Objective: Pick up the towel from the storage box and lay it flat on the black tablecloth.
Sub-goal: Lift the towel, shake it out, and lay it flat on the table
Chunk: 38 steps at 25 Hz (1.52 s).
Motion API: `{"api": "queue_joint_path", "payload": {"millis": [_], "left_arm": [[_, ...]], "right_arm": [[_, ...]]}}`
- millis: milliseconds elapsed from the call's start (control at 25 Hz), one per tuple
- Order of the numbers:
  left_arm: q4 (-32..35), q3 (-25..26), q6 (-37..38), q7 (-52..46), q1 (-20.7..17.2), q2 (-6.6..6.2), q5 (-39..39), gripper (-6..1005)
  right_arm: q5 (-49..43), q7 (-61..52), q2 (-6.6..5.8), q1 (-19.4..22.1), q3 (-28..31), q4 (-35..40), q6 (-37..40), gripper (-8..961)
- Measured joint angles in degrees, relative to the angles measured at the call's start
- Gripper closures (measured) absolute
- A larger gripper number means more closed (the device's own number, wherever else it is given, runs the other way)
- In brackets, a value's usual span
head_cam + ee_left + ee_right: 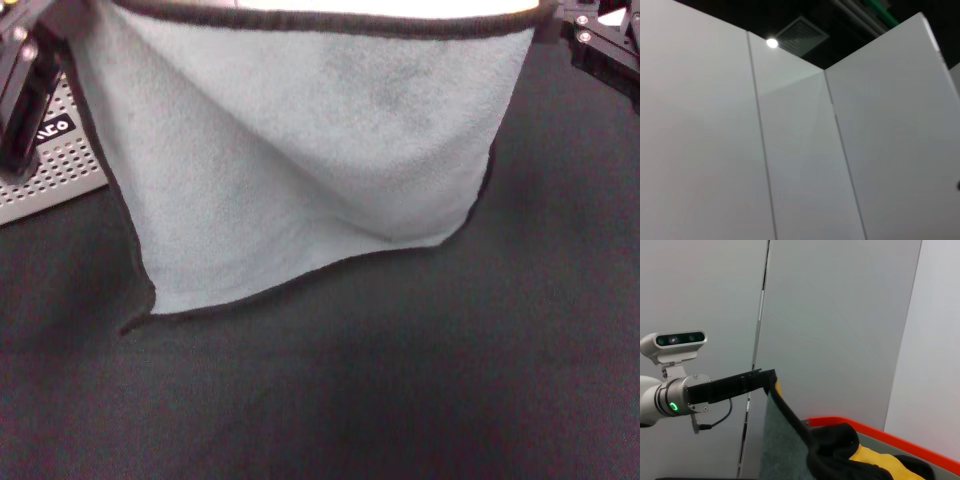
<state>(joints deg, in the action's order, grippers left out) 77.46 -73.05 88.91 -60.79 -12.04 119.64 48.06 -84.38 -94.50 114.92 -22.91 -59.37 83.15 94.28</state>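
Grey-green towel (300, 160): hangs spread across the upper middle of the head view, black-edged top hem taut between my two grippers, lower edge sagging onto the black tablecloth (400, 380).
Left gripper (22, 95): upper left of the head view, at the towel's top corner; in the right wrist view its fingers (747, 381) are pinched on that corner.
Right gripper (600, 45): upper right of the head view, at the other top corner; its fingers are pinched on that corner.
Storage box (55, 165): perforated grey wall at the left edge, beside the towel, on the bench.
Separate cloth: yellow-orange, bunched at the lower right of the right wrist view.
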Motion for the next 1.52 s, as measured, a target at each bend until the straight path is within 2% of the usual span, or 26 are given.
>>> {"api": "queue_joint_path", "payload": {"millis": [440, 720, 1040, 1280, 1400, 1520], "left_arm": [[-1.29, 9.03, 15.66, -10.03, 0.24, 0.11, 2.53, 987], [-1.37, 9.60, 19.06, -14.52, 0.58, -0.19, 3.41, 986], [-2.46, 10.81, 27.27, -17.00, 0.28, -0.61, 4.59, 986], [-2.84, 10.87, 27.71, -20.21, -1.12, -0.66, 4.08, 986], [-3.53, 11.06, 27.74, -24.22, -0.91, -1.40, 4.01, 986], [-8.76, 11.57, 27.68, -28.70, 1.44, -3.26, 4.05, 986]], "right_arm": [[1.08, -2.30, 0.91, 6.03, -3.43, 9.66, 2.01, 953], [1.83, -4.43, 0.92, 8.26, -6.95, 14.35, 3.12, 953], [5.83, -7.07, 0.99, 11.14, -8.28, 19.16, 8.82, 953], [9.96, -7.97, 1.01, 14.15, -9.70, 20.78, 12.47, 953], [11.45, -8.06, 1.01, 15.27, -10.56, 19.95, 13.90, 953], [11.67, -7.75, 1.01, 15.84, -11.43, 16.28, 13.41, 953]]}}
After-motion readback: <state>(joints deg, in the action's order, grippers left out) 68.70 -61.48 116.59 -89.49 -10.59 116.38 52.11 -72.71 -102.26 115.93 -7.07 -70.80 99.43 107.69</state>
